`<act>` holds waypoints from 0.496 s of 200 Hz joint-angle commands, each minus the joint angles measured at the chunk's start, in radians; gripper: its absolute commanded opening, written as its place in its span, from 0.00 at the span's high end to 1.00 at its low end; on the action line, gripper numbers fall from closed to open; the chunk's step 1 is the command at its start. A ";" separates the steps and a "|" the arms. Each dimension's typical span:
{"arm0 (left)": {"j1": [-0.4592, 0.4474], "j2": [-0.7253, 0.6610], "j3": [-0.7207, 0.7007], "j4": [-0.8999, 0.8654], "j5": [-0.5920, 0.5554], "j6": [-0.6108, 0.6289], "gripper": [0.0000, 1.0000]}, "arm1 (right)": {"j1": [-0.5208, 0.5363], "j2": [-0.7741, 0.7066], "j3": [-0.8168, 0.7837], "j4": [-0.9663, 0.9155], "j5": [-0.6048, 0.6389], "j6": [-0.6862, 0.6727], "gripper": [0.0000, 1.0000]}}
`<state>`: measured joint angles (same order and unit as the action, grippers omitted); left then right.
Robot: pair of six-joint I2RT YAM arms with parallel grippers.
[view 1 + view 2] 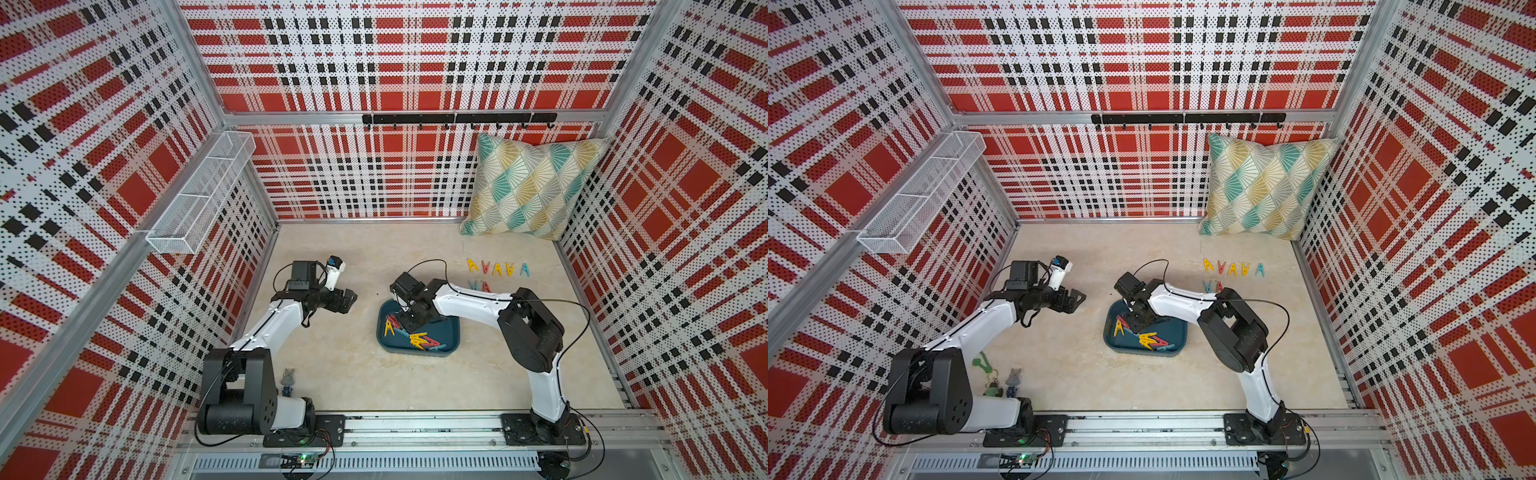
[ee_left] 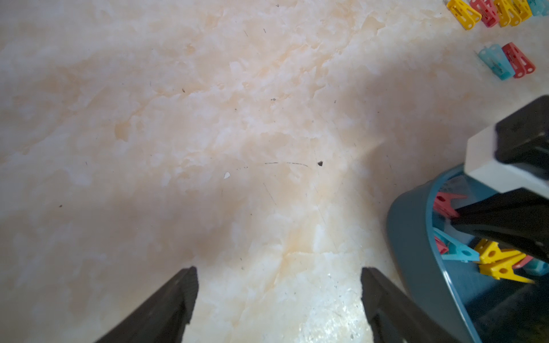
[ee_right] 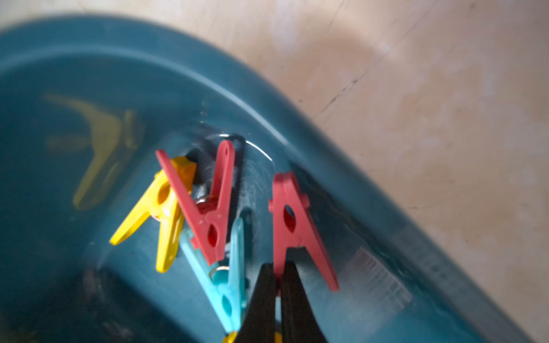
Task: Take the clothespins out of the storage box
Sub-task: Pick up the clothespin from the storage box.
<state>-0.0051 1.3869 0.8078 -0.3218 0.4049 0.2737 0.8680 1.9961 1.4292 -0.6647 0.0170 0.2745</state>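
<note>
The teal storage box [image 1: 455, 332] [image 1: 1181, 332] lies mid-table and holds several clothespins [image 1: 422, 340] [image 1: 1152, 340] in yellow, red and light blue. My right gripper [image 1: 409, 326] [image 3: 277, 268] reaches down into the box. In the right wrist view it is shut on one leg of a red clothespin [image 3: 292, 219] near the box wall [image 3: 118, 59]. Another red clothespin [image 3: 208, 208], a yellow one and a blue one lie just beside it. My left gripper [image 1: 349, 301] [image 2: 279, 273] hovers open and empty over bare table left of the box [image 2: 416, 237].
Several clothespins [image 1: 496, 268] [image 2: 490, 12] sit in a row on the table behind the box, with two more [image 1: 480, 286] nearer. A patterned pillow [image 1: 536, 187] leans in the back right corner. A white mesh basket [image 1: 199, 195] hangs on the left wall. Small keychain figures [image 1: 1013, 380] lie by the left arm's base.
</note>
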 commanded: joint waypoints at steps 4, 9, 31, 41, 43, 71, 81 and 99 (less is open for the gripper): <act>0.011 -0.014 -0.010 0.012 0.014 0.005 0.09 | 0.006 -0.100 -0.016 0.007 0.008 0.013 0.98; 0.011 -0.013 -0.009 0.013 0.014 0.005 0.09 | 0.006 -0.113 -0.020 0.008 0.005 0.015 0.98; 0.011 -0.011 -0.010 0.013 0.014 0.005 0.09 | 0.006 -0.174 -0.038 0.017 -0.009 0.022 0.99; 0.011 -0.011 -0.009 0.013 0.014 0.005 0.09 | 0.006 -0.199 -0.045 0.019 -0.016 0.024 0.99; 0.011 -0.011 -0.009 0.013 0.014 0.005 0.09 | 0.006 -0.205 -0.047 0.020 -0.017 0.026 0.99; 0.011 -0.011 -0.009 0.013 0.014 0.005 0.09 | 0.006 -0.265 -0.062 0.028 -0.019 0.039 1.00; 0.011 -0.011 -0.009 0.013 0.015 0.005 0.09 | 0.006 -0.285 -0.068 0.034 -0.023 0.046 1.00; 0.010 -0.008 -0.009 0.013 0.015 0.005 0.09 | 0.004 -0.323 -0.080 0.046 -0.025 0.055 1.00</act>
<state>-0.0051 1.3869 0.8078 -0.3218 0.4076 0.2737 0.8684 1.7317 1.3674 -0.6445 0.0002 0.3061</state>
